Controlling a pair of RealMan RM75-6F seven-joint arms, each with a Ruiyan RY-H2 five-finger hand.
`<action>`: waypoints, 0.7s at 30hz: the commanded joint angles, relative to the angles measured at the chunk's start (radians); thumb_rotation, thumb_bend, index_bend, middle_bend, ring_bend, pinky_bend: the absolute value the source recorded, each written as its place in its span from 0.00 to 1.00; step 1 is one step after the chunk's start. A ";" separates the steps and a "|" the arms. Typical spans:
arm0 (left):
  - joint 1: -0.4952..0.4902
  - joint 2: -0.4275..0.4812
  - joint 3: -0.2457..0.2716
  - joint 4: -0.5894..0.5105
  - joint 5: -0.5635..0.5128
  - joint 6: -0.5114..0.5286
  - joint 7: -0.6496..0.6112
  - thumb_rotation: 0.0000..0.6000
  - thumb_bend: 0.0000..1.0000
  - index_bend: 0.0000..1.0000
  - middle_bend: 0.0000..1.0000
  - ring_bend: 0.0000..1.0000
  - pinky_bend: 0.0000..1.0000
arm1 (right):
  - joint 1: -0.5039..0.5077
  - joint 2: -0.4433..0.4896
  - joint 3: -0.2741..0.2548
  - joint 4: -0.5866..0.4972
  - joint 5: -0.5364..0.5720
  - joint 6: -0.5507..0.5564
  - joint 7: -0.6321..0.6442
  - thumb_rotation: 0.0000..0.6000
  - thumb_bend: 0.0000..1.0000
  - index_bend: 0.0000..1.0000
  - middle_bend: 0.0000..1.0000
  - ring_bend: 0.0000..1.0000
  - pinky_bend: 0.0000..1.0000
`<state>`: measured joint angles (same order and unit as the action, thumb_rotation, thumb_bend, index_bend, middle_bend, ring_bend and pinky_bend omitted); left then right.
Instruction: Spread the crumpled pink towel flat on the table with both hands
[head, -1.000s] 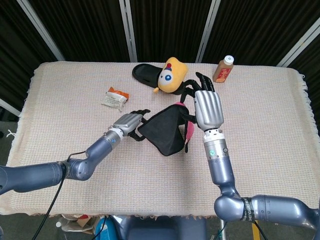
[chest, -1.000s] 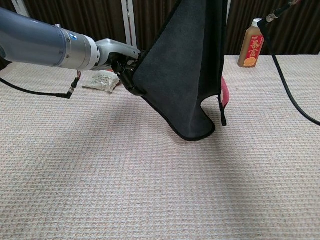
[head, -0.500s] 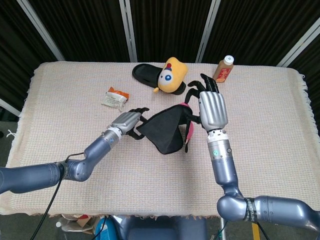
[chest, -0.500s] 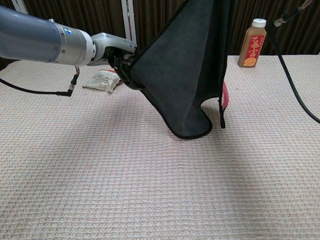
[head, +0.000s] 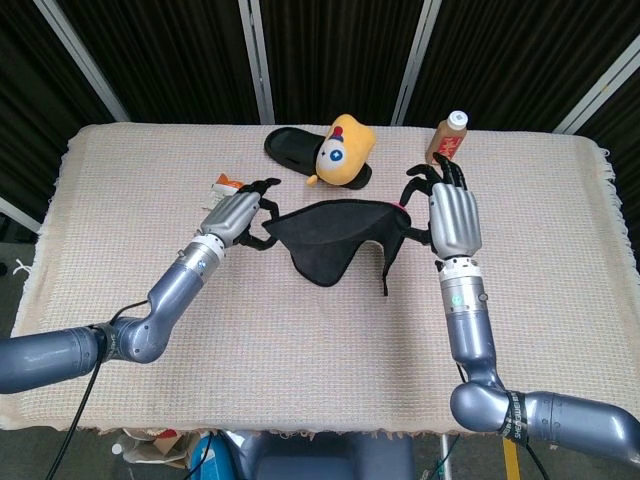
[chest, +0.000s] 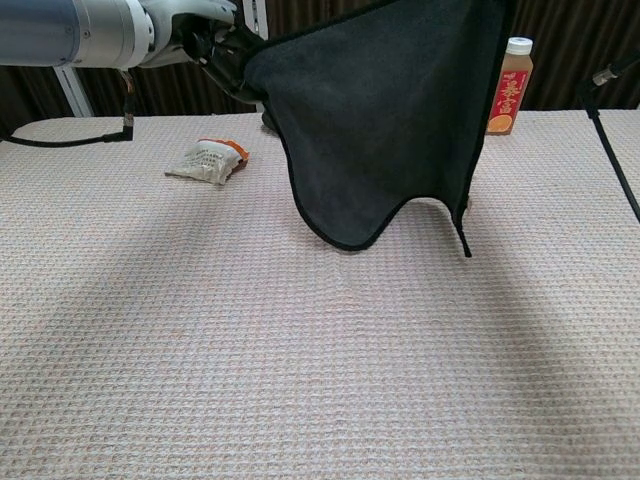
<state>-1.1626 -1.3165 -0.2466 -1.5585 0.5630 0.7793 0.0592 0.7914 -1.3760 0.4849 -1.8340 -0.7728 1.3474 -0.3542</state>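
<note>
Dark fabric side out, the towel (head: 330, 238) hangs stretched above the table (head: 120, 190) between your 2 hands. Your left hand (head: 232, 213) pinches its left corner; your right hand (head: 452, 218) grips the right edge, fingers curled.

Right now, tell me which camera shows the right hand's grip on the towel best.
The head view: the right hand shows whole, its fingers curled on the towel corner, the left hand holding the other. The chest view shows the hanging cloth but cuts off the right hand above the frame.
</note>
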 joint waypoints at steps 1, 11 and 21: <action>0.019 0.016 -0.030 -0.027 0.002 0.058 0.005 1.00 0.51 0.66 0.03 0.00 0.00 | -0.011 0.003 -0.002 0.029 -0.007 -0.021 0.029 1.00 0.64 0.72 0.32 0.10 0.10; 0.038 0.000 -0.087 -0.022 -0.026 0.155 0.037 1.00 0.51 0.67 0.04 0.00 0.00 | 0.003 -0.022 0.014 0.158 -0.019 -0.079 0.097 1.00 0.64 0.73 0.32 0.10 0.10; 0.009 -0.103 -0.117 0.105 -0.028 0.147 0.072 1.00 0.51 0.67 0.04 0.00 0.00 | 0.060 -0.098 0.041 0.357 -0.024 -0.156 0.167 1.00 0.64 0.73 0.33 0.10 0.10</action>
<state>-1.1456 -1.4013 -0.3542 -1.4744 0.5369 0.9310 0.1267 0.8316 -1.4516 0.5126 -1.5167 -0.7959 1.2125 -0.2076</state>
